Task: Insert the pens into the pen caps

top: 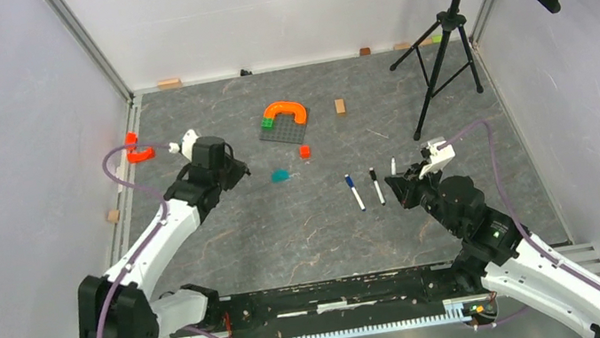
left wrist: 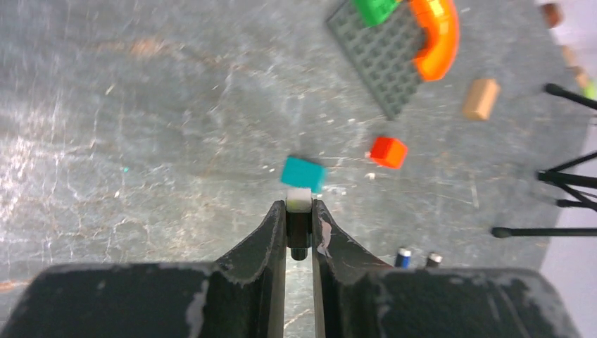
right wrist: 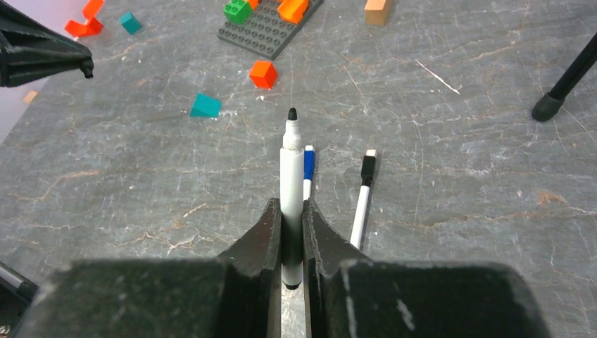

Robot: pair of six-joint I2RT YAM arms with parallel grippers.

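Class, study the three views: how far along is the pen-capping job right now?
Done: two pens lie capped on the table, the blue-capped pen and the black-capped pen. In hand: the right gripper is shut on the third pen, tip bare; the left gripper is shut on a black cap. Left: push that tip into the cap.

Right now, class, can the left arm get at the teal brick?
Probably reach it, yes: the teal brick lies just ahead of the left claw with nothing between. But that claw is shut on a pen cap, so grasping looks unlikely.
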